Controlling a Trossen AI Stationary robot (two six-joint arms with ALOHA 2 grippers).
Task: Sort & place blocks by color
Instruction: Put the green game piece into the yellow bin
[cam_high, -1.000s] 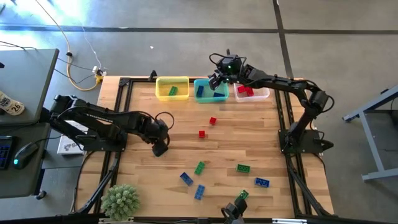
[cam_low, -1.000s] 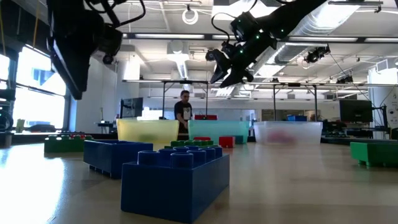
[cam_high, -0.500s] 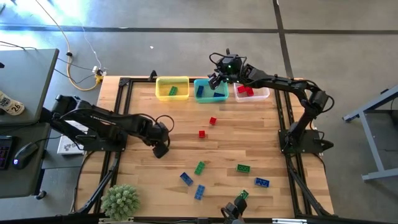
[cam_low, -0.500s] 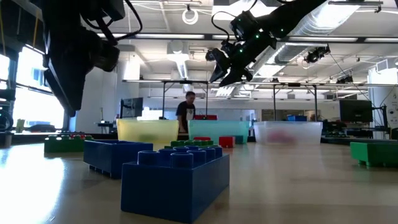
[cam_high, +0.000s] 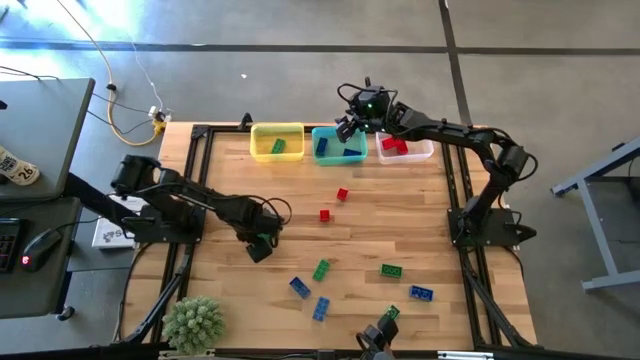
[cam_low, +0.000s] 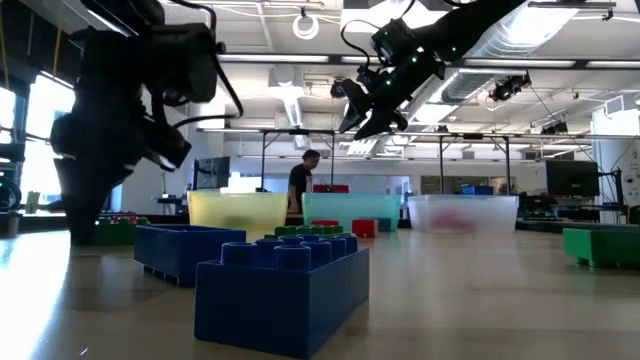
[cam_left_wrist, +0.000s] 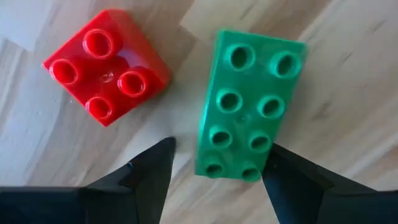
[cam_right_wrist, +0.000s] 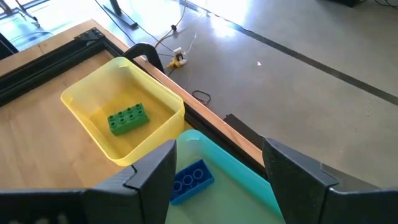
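Note:
In the left wrist view a green eight-stud brick (cam_left_wrist: 249, 102) and a red four-stud brick (cam_left_wrist: 106, 65) lie flat on the wood. My left gripper (cam_left_wrist: 221, 148) is open and points down, one finger on each side of the green brick's near end, not shut on it. From above, my left gripper (cam_high: 258, 245) hides both bricks. My right gripper (cam_high: 347, 128) hovers open over the teal bin (cam_high: 338, 156). Loose red (cam_high: 342, 194), green (cam_high: 321, 269) and blue (cam_high: 421, 293) bricks lie on the table.
Yellow bin (cam_high: 277, 130) holds a green brick (cam_right_wrist: 129, 118), the teal bin two blue bricks (cam_right_wrist: 191, 179), the clear bin (cam_high: 420, 152) red ones. All three stand along the far edge. A spiky green plant (cam_high: 192, 322) sits at the near left corner. A person (cam_low: 300, 185) walks far behind.
My left gripper has come down toward the table and moved a little toward the near edge, its arm swinging in from the left. My right arm and the bricks have kept still.

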